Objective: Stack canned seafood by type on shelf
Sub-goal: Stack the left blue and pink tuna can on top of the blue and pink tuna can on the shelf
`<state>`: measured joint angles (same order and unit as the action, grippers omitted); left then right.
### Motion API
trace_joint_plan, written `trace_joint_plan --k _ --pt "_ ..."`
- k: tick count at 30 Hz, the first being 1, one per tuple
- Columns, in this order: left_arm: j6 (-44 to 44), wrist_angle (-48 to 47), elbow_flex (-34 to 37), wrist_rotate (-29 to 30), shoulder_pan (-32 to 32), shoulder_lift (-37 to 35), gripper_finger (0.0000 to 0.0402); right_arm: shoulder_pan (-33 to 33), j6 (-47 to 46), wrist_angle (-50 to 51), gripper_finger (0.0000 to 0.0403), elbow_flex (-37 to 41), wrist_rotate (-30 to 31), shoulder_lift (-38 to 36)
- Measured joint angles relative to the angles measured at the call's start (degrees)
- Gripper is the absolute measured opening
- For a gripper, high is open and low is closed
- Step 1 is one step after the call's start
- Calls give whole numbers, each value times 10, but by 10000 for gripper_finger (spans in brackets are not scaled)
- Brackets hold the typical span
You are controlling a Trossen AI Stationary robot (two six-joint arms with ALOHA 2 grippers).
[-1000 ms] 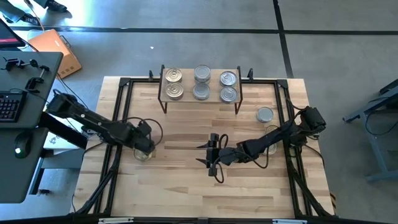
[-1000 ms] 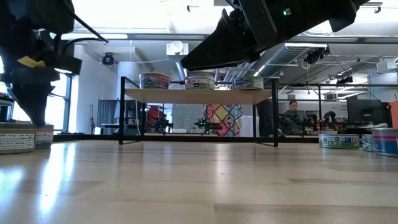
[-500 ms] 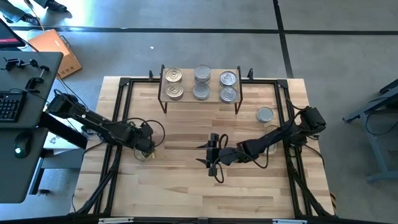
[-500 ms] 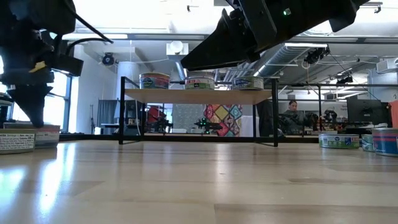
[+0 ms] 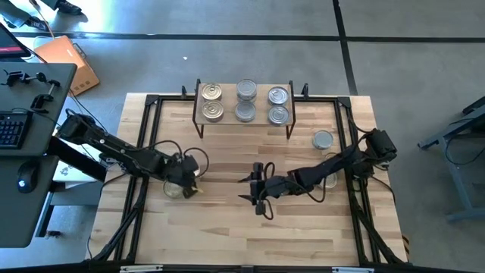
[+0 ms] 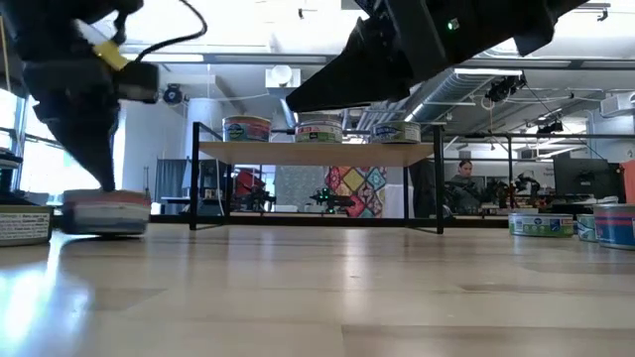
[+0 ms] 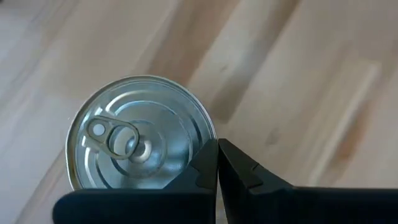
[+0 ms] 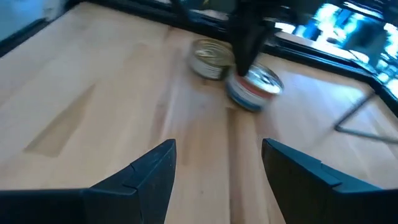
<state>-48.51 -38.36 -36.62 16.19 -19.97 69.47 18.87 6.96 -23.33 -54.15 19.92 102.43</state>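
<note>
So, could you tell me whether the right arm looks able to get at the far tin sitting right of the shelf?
Probably yes: the right gripper is open and empty, though another tin sits close in front of that tin.

Shelf (image 5: 244,102): low rack w/ light wood top on thin black legs, standing at far edge of surface. Six tins (image 5: 245,90) sitting on it in three pairs, silvery lids w/ pull tabs facing up. Tins resting upright on surface, right of shelf. Two more lying left-centre: one upright tin (image 6: 24,224), and a second tin (image 6: 106,213) beside it, lifting at one edge, tilting slightly, red/blue band on its side.
</note>
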Motion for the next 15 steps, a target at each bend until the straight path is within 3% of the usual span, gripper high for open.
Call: trace_joint_plan --k 10,15 --pt "66 118 -1 2 0 0 1 -3 69 -16 231 0 -41 3" --pt "74 126 -1 4 0 0 1 -9 142 -99 232 -1 -55 48"
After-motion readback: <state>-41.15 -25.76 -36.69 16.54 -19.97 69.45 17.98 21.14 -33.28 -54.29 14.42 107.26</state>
